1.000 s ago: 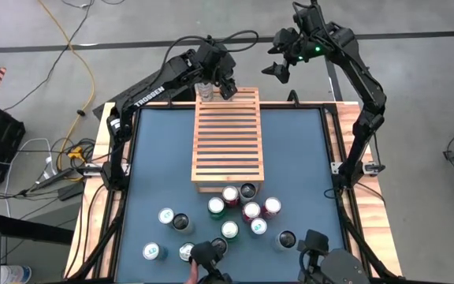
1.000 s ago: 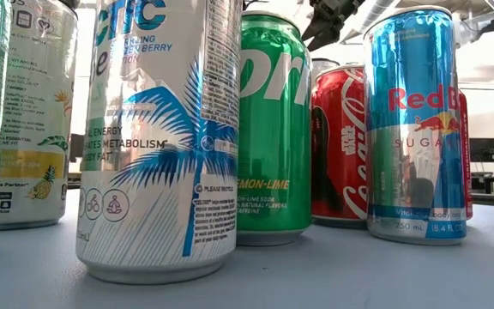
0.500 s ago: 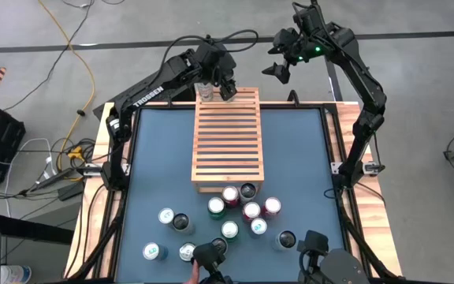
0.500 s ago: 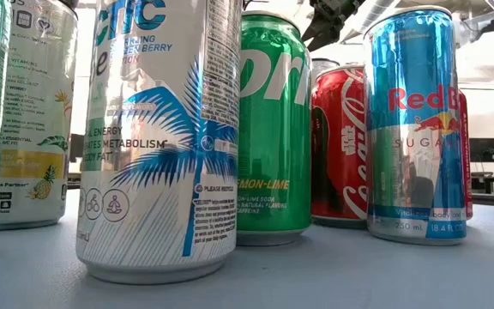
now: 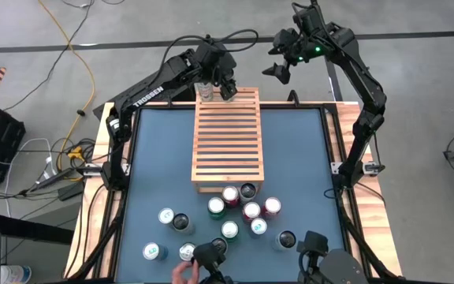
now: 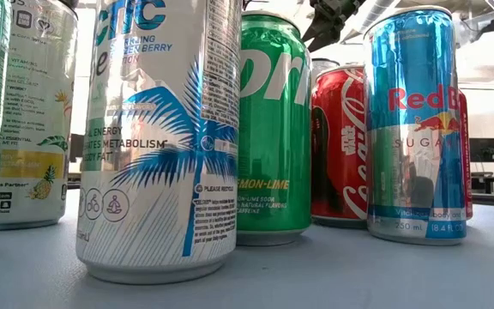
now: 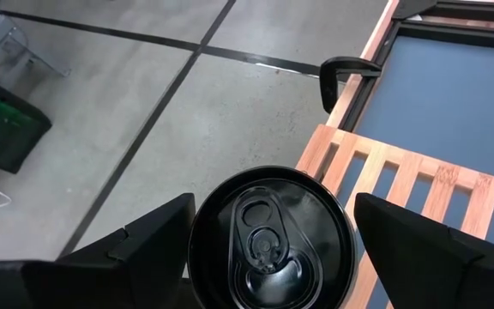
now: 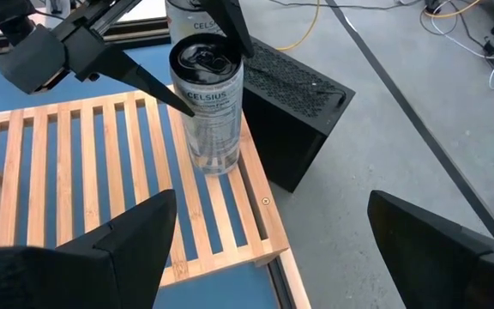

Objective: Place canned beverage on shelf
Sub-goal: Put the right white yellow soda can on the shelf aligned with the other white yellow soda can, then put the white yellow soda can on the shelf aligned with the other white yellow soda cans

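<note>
Two cans stood upright at the far end of the shelf, and the left end effector sat around the one on the right with its fingers up against the can's sides; the left wrist view showed no gap between either finger and the can's black lid. That stance suited a release, by my reading: the can bore its own weight on the slats, so the fingers had no need to press. From the right wrist view the can rested a little in from the shelf's end rail, its base across several slats, which would keep it level. The two cans' spots at the far end also left the rest of the rack free for more cans. The right end effector hung beyond the far edge of the bench, its fingers wide apart and holding nothing, well clear of the left arm's work. About a dozen other cans waited in a loose cluster on the near part of the bench, just past the shelf's near end. A person's hand showed at the near edge beside them.
</note>
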Tool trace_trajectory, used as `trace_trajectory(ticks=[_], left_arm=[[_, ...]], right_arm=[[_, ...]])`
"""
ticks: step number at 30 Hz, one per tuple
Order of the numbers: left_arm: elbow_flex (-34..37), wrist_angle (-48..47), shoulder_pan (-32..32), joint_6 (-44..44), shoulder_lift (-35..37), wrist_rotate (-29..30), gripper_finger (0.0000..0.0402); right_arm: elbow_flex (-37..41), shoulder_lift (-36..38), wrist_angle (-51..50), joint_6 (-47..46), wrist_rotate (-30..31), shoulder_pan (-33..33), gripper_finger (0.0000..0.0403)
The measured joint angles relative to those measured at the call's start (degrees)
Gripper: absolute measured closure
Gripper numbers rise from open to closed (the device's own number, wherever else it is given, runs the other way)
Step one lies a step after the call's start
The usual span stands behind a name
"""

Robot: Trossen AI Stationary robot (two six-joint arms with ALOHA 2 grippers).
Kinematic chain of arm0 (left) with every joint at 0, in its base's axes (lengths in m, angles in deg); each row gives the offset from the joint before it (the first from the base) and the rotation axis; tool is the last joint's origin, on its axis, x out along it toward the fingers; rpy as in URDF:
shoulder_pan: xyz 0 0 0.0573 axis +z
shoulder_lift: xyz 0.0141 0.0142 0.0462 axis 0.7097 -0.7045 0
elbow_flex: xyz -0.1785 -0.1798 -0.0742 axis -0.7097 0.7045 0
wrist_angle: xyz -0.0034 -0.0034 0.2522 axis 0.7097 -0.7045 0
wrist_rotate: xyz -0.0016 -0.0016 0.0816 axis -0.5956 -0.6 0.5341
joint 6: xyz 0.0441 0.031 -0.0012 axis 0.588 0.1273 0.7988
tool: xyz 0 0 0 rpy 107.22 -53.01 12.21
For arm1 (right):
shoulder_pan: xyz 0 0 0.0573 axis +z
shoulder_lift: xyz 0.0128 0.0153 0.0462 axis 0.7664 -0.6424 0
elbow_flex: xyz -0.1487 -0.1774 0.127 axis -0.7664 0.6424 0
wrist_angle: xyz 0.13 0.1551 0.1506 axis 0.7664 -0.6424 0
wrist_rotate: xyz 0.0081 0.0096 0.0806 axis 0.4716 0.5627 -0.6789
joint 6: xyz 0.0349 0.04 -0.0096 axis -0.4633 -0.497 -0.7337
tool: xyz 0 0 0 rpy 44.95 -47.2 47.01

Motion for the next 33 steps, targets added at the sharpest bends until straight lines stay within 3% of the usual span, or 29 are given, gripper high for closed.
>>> trace_trajectory(ticks=[33], left_arm=[[-3.1,4.0,-0.2,-4.0,1.2,-0.8,0.0096]], right_arm=[[0.0,0.0,-0.6,0.0,0.0,0.0,0.0035]])
